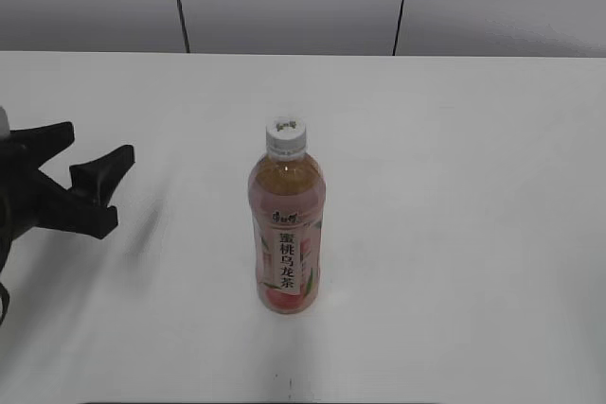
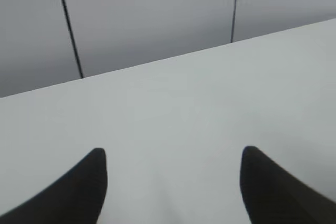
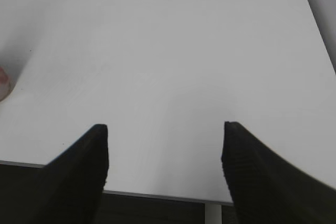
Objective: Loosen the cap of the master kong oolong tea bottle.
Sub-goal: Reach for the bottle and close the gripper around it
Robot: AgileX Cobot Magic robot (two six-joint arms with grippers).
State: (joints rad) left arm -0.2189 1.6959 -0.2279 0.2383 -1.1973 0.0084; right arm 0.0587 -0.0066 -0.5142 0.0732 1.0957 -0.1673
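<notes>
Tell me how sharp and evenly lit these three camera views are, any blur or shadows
Exterior view: even light, bottle and cap sharp, with a faint smeared shadow beside the left gripper. Left wrist view: soft focus, fingertips blurred at the edges, the table greyish. Right wrist view: table bright and washed out, right gripper fingers fairly crisp.

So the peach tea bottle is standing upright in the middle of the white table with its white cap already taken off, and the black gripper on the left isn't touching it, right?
Not quite: the cap is on the bottle, as the exterior view shows. The rest holds: the bottle stands upright mid-table, and the left gripper is apart from it, open.
</notes>
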